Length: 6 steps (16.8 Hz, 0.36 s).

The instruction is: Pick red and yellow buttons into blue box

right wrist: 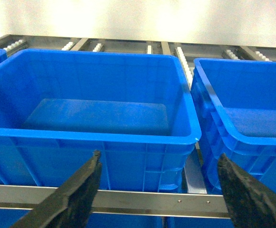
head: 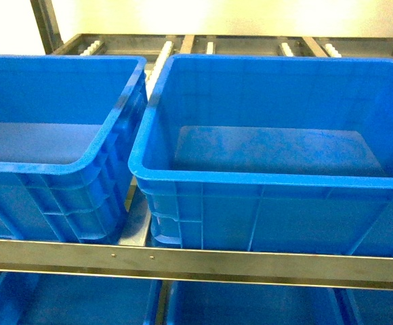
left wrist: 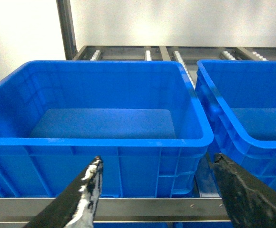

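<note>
The left hand [left wrist: 157,164] is spread wide and holds nothing; it hangs in front of the left blue box [left wrist: 100,142]. The right hand [right wrist: 159,161] is wide too, before the middle blue box [right wrist: 95,137]. Below both runs the metal shelf rail [head: 196,261]. No red or yellow button is visible in any view.

A metal shelf rail [head: 196,261] runs across the front of the rack. Behind it, white roller tracks [head: 161,64] lie between grey frame bars. A pale wall [head: 217,17] closes the background.
</note>
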### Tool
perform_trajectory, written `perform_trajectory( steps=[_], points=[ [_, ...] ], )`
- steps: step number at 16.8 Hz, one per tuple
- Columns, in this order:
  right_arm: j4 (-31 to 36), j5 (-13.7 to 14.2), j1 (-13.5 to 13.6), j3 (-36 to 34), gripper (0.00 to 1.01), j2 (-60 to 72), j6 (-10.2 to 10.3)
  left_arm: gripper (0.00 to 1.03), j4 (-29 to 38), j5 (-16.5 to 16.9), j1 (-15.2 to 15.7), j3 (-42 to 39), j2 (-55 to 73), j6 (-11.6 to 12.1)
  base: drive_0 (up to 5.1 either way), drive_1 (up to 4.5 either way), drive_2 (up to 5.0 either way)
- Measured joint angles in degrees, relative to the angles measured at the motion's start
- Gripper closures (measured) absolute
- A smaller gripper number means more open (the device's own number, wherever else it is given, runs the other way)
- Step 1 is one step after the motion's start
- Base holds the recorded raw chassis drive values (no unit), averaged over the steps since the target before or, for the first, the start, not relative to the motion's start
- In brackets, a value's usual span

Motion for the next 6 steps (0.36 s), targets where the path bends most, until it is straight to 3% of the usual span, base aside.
perform_trajectory(
  steps=[4, 6],
  points=[
    [0.0, 0.0, 0.0, 0.0, 0.04, 0.0, 0.0, 0.08, 0.0, 0.0, 0.0, 0.0, 0.0, 0.0, 0.0, 0.00, 0.0],
    [0.0, 0.0, 0.0, 0.0, 0.02, 0.0, 0.0, 0.03, 0.0, 0.0, 0.0, 0.0, 0.0, 0.1, 0.0, 0.00, 0.0]
  ],
)
